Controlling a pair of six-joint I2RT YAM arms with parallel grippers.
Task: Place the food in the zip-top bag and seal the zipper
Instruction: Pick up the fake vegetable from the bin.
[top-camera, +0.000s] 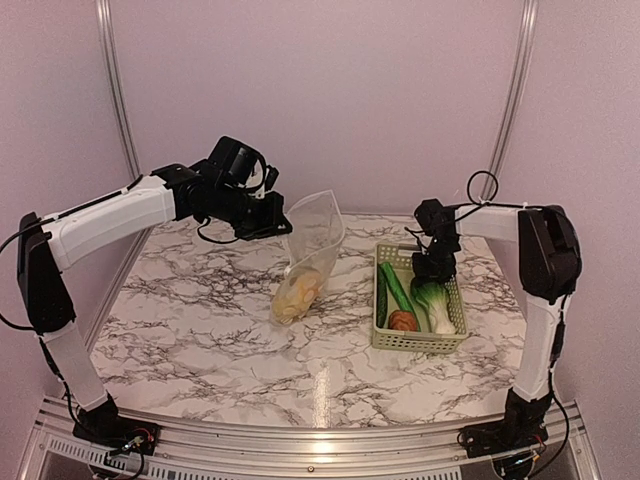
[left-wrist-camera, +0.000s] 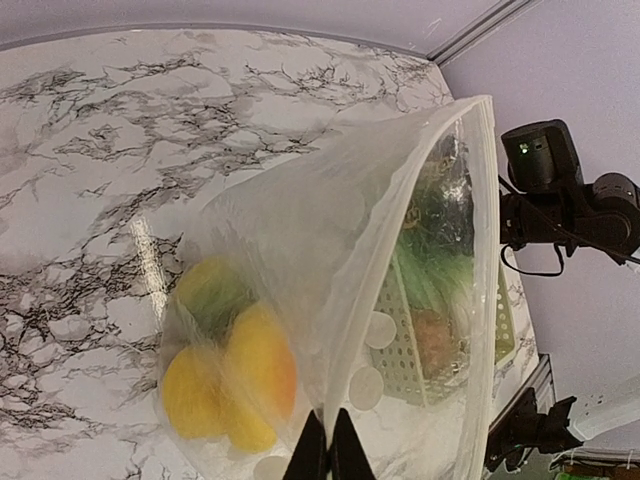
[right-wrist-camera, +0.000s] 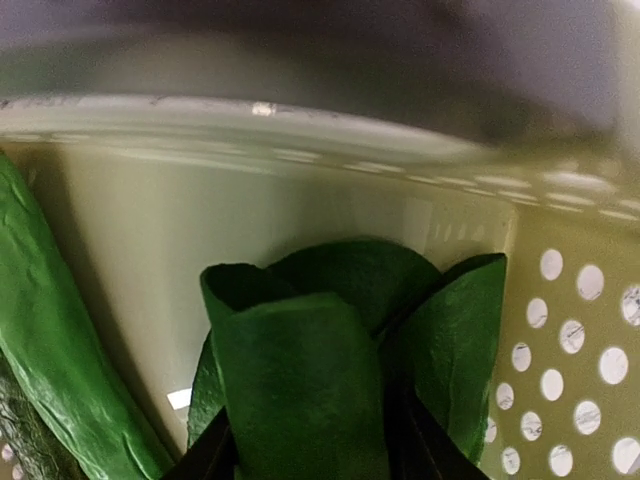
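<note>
Pinching together with no gap showing, the left fingers (left-wrist-camera: 316, 455) are clamping the near lip of the zip-top bag (left-wrist-camera: 330, 230), so the clear dotted plastic is rising out of them and fanning open. Its mouth is gaping toward the right arm, with the zipper (left-wrist-camera: 484, 280) running as a thin strip along the far lip. Seen from above, the bag is standing tilted, hanging from that one held edge with its bottom resting on the marble counter (top-camera: 200, 330). Down in that bottom a yellow lemon (left-wrist-camera: 190, 392) and an orange piece (left-wrist-camera: 262, 362) are lying pressed together. A greenish-yellow piece (left-wrist-camera: 210, 290) is lying just behind them; which food it is I cannot tell.

Right of the bag and apart from it, the pale green basket (top-camera: 415, 345) is sitting on the counter. The right fingers (right-wrist-camera: 425, 455) are reaching down into its far end and flanking the dark leafy top of the bok choy (right-wrist-camera: 300, 380), one on each side and touching the leaves. Whether they are squeezing it I cannot tell. The cucumber (right-wrist-camera: 50, 330) is lying just left of the bok choy. A brown round item (top-camera: 403, 320) is sitting between them toward the basket's near end. The basket's far wall is standing close in front of the right fingers.
</note>
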